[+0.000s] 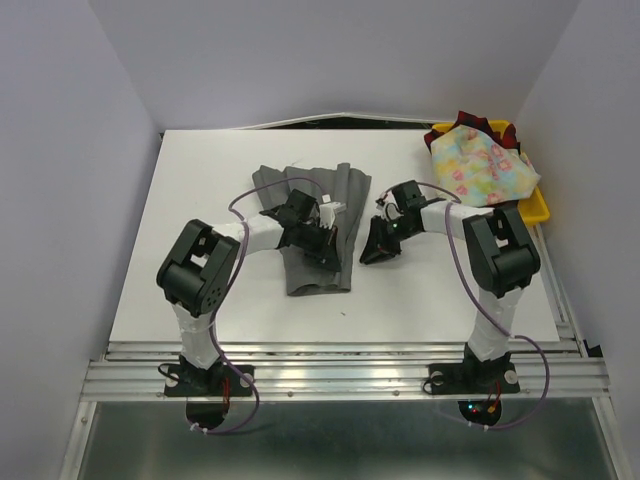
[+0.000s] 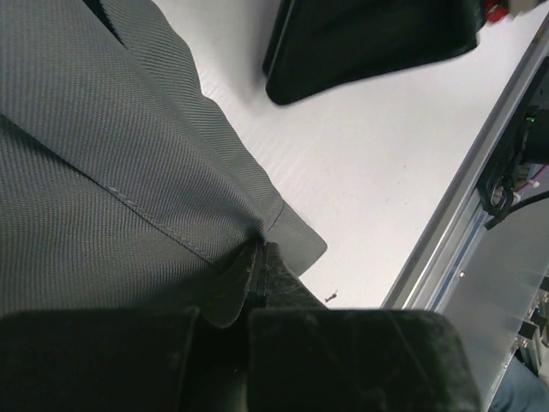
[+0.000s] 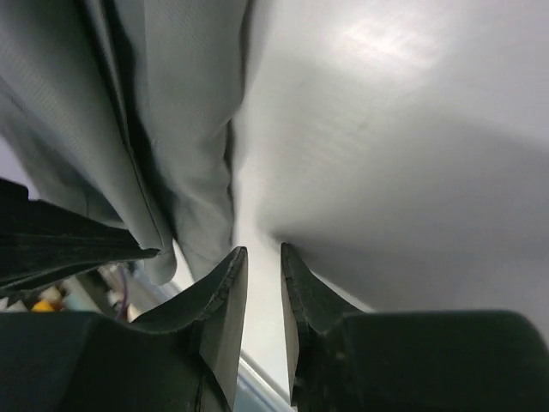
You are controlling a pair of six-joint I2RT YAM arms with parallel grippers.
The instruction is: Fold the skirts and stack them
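The grey pleated skirt (image 1: 318, 268) lies flat in the middle of the white table (image 1: 200, 200). My left gripper (image 1: 322, 250) rests on it, and in the left wrist view it (image 2: 259, 251) is shut, pinching the skirt's (image 2: 103, 172) edge near a corner. My right gripper (image 1: 375, 250) hovers low just right of the skirt. In the right wrist view it (image 3: 262, 253) is open by a narrow gap and empty, with the skirt (image 3: 180, 129) to its left. The floral skirt (image 1: 480, 170) lies bunched on the plaid skirt (image 1: 466, 123) at the back right.
A yellow tray (image 1: 537, 210) under the two bunched skirts stands at the table's back right corner. The metal rail (image 1: 340, 375) with both arm bases runs along the near edge. White walls close in on the table's left, back and right.
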